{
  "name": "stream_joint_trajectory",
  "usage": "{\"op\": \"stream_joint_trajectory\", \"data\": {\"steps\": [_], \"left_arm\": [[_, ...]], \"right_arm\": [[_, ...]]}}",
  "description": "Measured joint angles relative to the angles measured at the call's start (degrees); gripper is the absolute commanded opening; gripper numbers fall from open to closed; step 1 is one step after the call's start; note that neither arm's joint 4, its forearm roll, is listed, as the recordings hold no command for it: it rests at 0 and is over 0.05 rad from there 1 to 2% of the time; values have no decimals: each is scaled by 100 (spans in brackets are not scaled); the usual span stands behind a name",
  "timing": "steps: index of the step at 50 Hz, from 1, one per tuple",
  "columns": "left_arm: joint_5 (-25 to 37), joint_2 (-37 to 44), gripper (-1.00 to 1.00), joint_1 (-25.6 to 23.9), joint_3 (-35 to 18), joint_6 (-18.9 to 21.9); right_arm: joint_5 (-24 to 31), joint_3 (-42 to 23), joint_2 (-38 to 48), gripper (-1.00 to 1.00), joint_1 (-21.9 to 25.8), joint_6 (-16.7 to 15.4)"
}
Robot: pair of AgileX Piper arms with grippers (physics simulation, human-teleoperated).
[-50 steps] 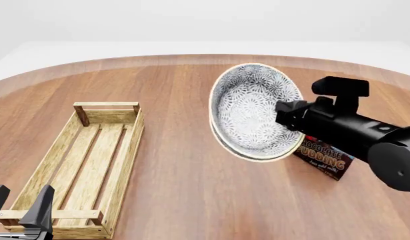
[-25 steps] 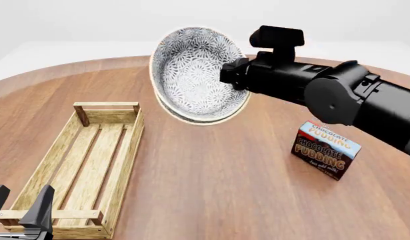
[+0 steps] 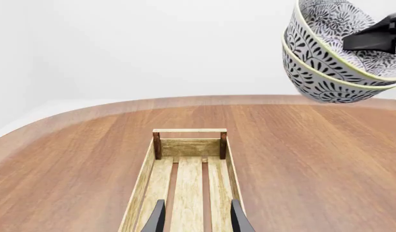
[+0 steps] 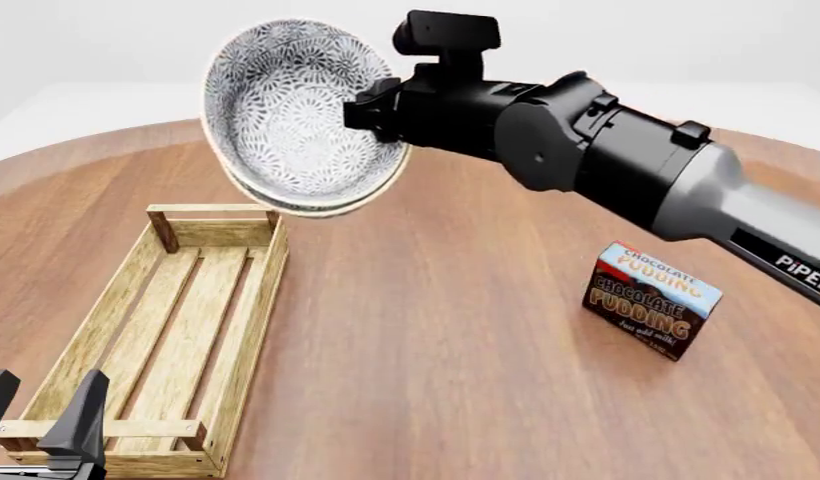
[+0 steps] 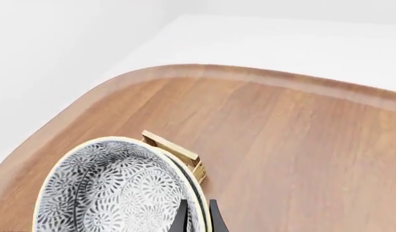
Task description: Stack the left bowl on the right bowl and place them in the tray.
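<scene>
- Right gripper [image 4: 370, 112]: closed on the rim of the stacked bowls [image 4: 297, 115], one finger inside the upper bowl and one outside, as the right wrist view shows — a rim pinch, not a cradle.
- The stacked bowls are nested, held in the air and tipped so the patterned inside faces the front camera. They hang over the table beyond the far end of the tray [image 4: 170, 335], clear of it.
- The tray lies empty near the table's left edge, its long axis running from the near edge toward the far side. Slatted bottom, low rails, corner posts.
- Left gripper [image 4: 43, 415]: open and empty, hovering at the tray's near end, fingers spread over the end rail.
- Chocolate pudding box [image 4: 650, 300]: stands toward the right side of the table, well apart from the tray — no obstruction.
- Step in hand, as judged: carrying the stack to the tray.
- Recommended practice: bring the stack over the middle of the slats, level the wrist so the bowls sit base-down before descent, and lower between the side rails without clipping the far posts.
- Risk: the tilt could let the upper bowl slide; release only once the base rests on the slats.
- The left arm should keep away from the drop zone.
</scene>
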Motion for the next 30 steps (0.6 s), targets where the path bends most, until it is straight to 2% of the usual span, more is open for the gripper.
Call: {"op": "stream_joint_trajectory", "data": {"steps": [30], "left_arm": [[0,0,100,0,0,0]], "right_arm": [[-308,-1350,1796,-100,599,226]]}}
